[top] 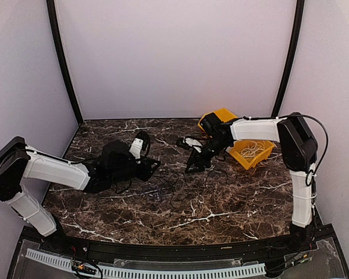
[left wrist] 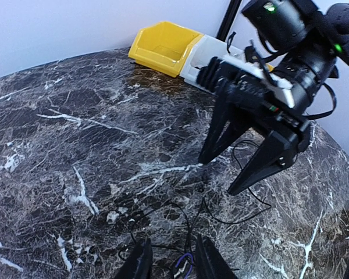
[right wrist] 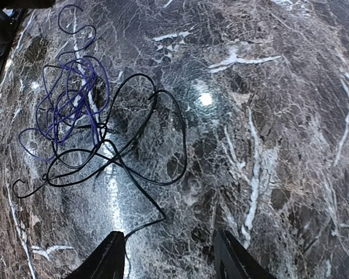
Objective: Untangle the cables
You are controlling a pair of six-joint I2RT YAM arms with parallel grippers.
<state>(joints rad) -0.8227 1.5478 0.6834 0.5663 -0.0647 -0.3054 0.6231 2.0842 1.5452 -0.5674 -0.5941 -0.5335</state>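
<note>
The cables point(top: 170, 185) lie as thin loose cords on the dark marble table between my two grippers. In the right wrist view a purple cord point(right wrist: 70, 107) is coiled and tangled with black cords point(right wrist: 177, 136); one black strand runs to my right gripper's left fingertip point(right wrist: 111, 250). I see no white cord on the table. My right gripper point(right wrist: 167, 233) is open and empty, low over the table; it also shows in the top view point(top: 193, 165) and the left wrist view point(left wrist: 216, 176). My left gripper point(left wrist: 173, 261) is open, with purple and black strands point(left wrist: 187, 263) lying on the table below its fingers. It shows in the top view too point(top: 153, 167).
A yellow bin point(top: 262, 156) with pale looped cords in it stands at the back right, behind my right arm; it also shows in the left wrist view point(left wrist: 163, 49). The enclosure walls close the back and sides.
</note>
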